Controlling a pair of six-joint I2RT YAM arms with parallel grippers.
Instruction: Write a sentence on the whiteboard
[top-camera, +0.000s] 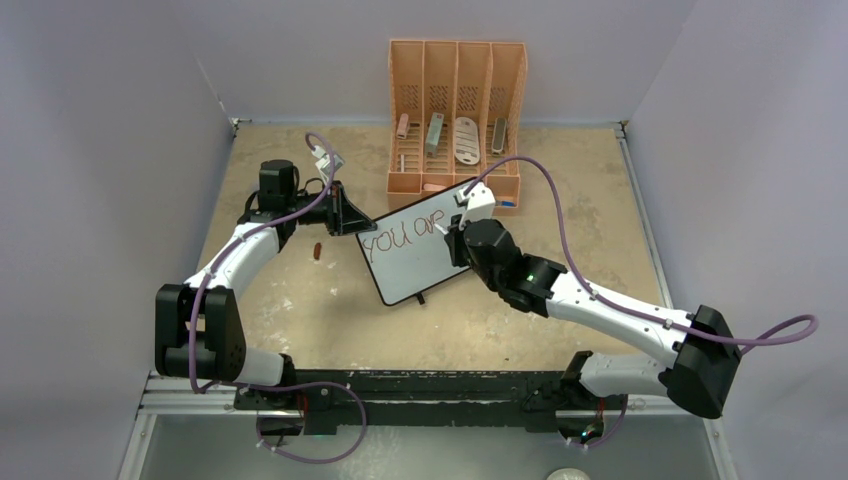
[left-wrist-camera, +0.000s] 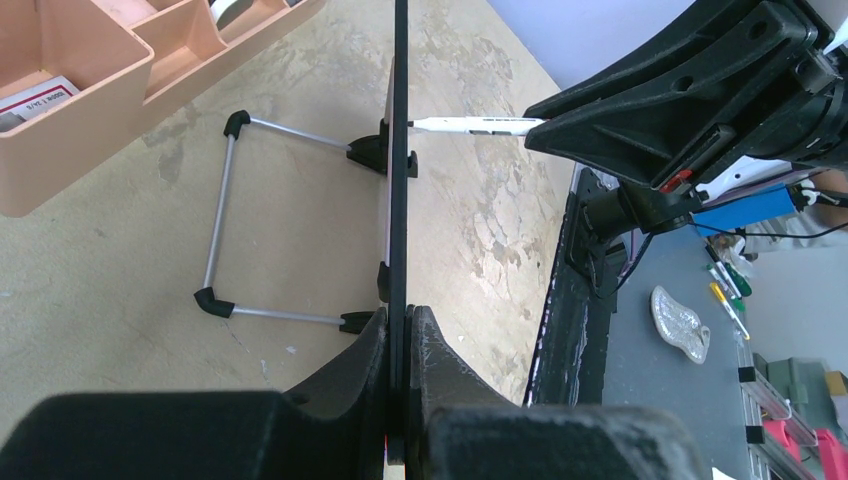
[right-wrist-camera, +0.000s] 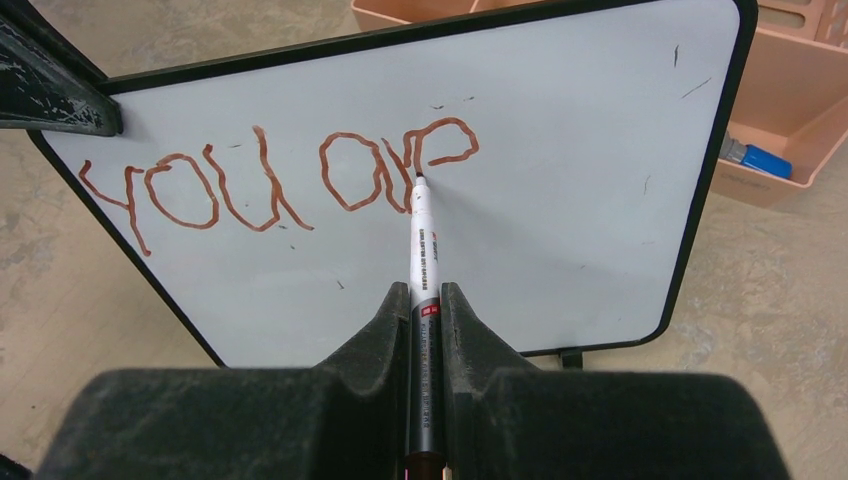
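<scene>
The whiteboard (top-camera: 425, 258) stands tilted mid-table on its wire stand (left-wrist-camera: 225, 215). Its face (right-wrist-camera: 560, 200) carries red-brown letters, "you ar" (right-wrist-camera: 280, 180), in one line; the sentence (top-camera: 402, 235) stops there. My left gripper (top-camera: 345, 215) is shut on the board's left edge (left-wrist-camera: 400, 200), seen edge-on between the fingers. My right gripper (top-camera: 458, 240) is shut on a white-and-black marker (right-wrist-camera: 423, 290). The marker's tip (right-wrist-camera: 418, 180) touches the board at the last letter. The marker also shows in the left wrist view (left-wrist-camera: 470, 125).
An orange organizer (top-camera: 456, 115) with several items stands behind the board, close to its top right corner. A small red-brown marker cap (top-camera: 316, 251) lies on the table left of the board. Grey walls close in left, right and back.
</scene>
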